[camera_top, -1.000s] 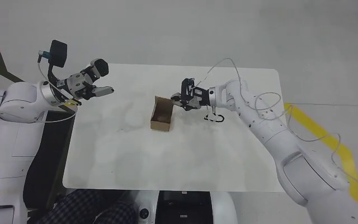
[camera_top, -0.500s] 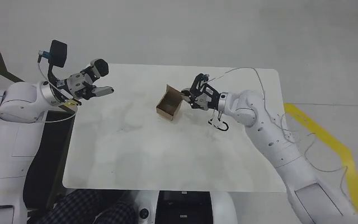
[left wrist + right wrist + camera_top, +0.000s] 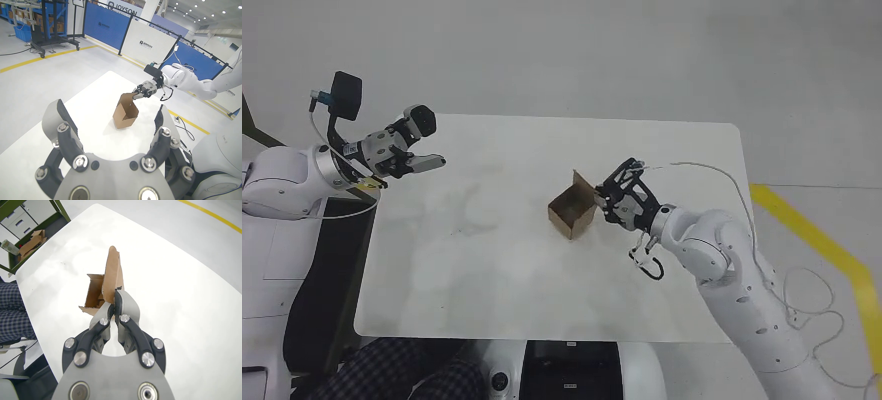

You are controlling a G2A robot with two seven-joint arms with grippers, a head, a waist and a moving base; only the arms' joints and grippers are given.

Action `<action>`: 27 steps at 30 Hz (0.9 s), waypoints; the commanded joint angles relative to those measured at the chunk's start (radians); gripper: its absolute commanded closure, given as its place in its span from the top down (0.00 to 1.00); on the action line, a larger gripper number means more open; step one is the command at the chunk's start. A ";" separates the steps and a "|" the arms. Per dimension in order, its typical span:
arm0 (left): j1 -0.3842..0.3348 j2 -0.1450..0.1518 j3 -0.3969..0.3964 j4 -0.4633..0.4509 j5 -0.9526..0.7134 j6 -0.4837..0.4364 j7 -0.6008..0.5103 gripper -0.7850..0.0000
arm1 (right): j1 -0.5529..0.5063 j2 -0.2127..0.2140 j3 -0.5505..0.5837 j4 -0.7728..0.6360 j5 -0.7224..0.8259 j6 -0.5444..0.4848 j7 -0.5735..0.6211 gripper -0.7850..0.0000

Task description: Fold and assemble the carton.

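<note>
Carton (image 3: 572,213) (image 3: 125,115) (image 3: 94,294) — one, brown cardboard, open at the top, standing near the middle of the table (image 3: 492,270) (image 3: 85,98) (image 3: 160,285), a little toward the right arm's side. One tall flap (image 3: 112,275) (image 3: 125,97) stands upright above its rim. I cannot tell whether its base sits flat.

Grippers — two. Table, one.

Right gripper (image 3: 600,203) (image 3: 114,298) (image 3: 135,94): jaws pressed together on an upper corner of the upright flap, the cardboard pinched between the black pads. The body of the carton lies just beyond the fingertips, its open inside facing up.

Left gripper (image 3: 427,140) (image 3: 110,106): jaws spread wide, nothing between them. It sits by the table's far left corner, well apart from the carton, facing it across bare tabletop.

Around: one white cable (image 3: 712,170) loops along the right arm above the table's right side. One black hook (image 3: 647,265) hangs under that arm's wrist, over the table and near the carton but not touching it. Beyond the table's left edge stands one green rack (image 3: 11,262) holding loose cardboard scraps (image 3: 36,240).
</note>
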 commanded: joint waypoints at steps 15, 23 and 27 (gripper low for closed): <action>0.000 0.000 0.000 0.000 0.000 0.000 0.000 1.00 | -0.034 -0.005 -0.034 -0.024 -0.057 0.092 -0.026 1.00; 0.000 0.000 0.000 0.000 0.000 0.000 0.000 1.00 | 0.022 -0.008 -0.073 0.011 -0.133 0.001 -0.060 1.00; 0.000 0.000 0.000 0.000 0.000 0.000 0.000 1.00 | 0.045 -0.011 -0.081 0.051 -0.120 -0.051 -0.110 1.00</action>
